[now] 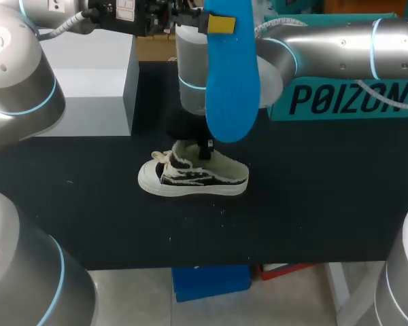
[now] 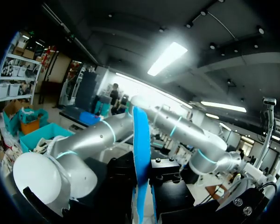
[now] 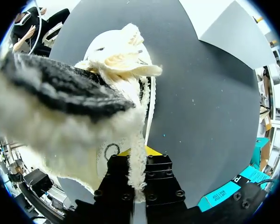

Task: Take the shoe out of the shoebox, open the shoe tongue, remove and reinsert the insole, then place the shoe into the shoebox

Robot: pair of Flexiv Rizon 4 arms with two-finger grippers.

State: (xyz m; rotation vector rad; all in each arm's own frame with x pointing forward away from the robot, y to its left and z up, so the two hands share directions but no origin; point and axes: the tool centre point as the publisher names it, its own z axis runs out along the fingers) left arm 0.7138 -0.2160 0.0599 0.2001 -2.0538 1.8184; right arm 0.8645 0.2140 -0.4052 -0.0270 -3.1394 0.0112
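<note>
Presently: left gripper (image 2: 143, 179) clamped on the blue insole (image 1: 231, 75), hung high above mid-desk. Right gripper (image 3: 139, 173) pinched shut on a cloth edge of the shoe (image 1: 194, 175), which stands mid-desk (image 1: 313, 217). Risks, by my judgement: the insole's tip catches the collar and buckles, or the shoe tips under the right arm's pull. Shoebox (image 1: 340, 102) at far right edge, grey box (image 1: 88, 68) at far left corner. Working room lies toward the near edge.
</note>
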